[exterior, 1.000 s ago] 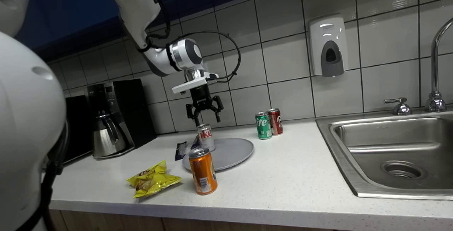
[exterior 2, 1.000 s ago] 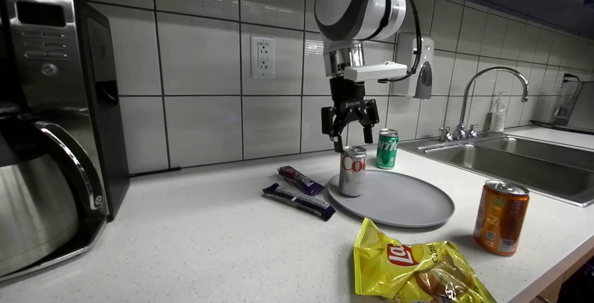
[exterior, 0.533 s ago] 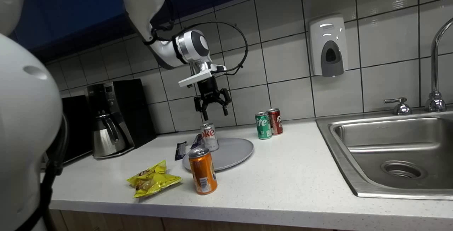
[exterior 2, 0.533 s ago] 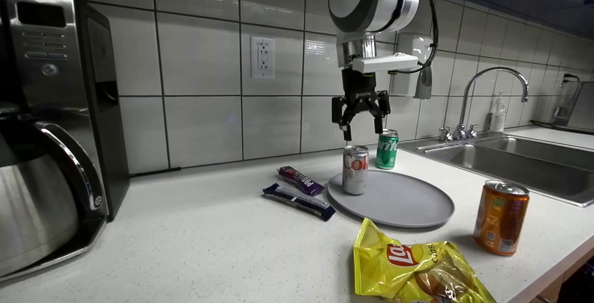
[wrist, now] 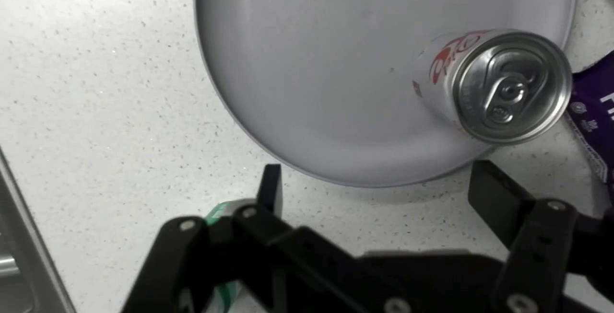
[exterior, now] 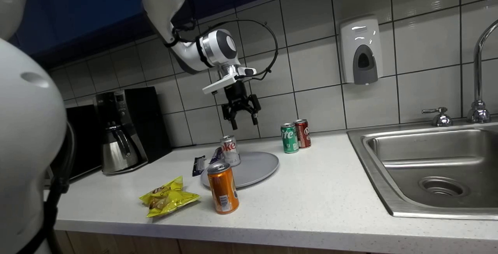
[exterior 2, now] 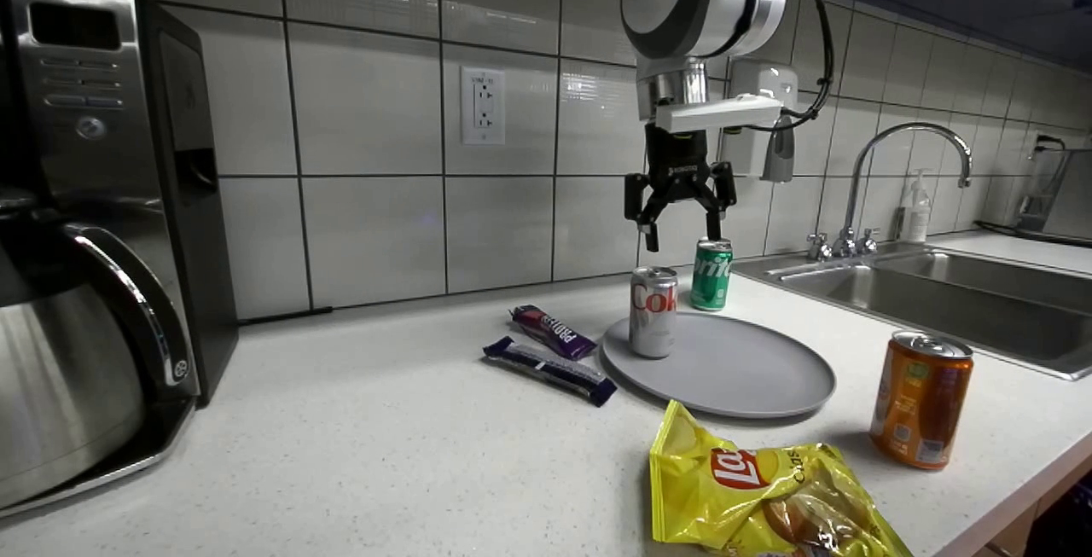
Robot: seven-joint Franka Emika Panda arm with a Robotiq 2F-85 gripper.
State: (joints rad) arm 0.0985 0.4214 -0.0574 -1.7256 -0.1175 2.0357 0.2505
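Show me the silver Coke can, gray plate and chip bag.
Silver Coke can (exterior 2: 653,320), in an exterior view: its side.
Gray plate (wrist: 336,73), in the wrist view: upper surface.
Chip bag (exterior: 170,199), in an exterior view: its middle.

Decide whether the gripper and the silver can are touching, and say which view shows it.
Apart. In both exterior views, tiled wall shows between the open gripper and the silver can, lower down.

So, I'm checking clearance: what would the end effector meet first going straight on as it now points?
Probably the gray plate, near its wall-side rim; depth is unclear, so possibly the counter beside it.
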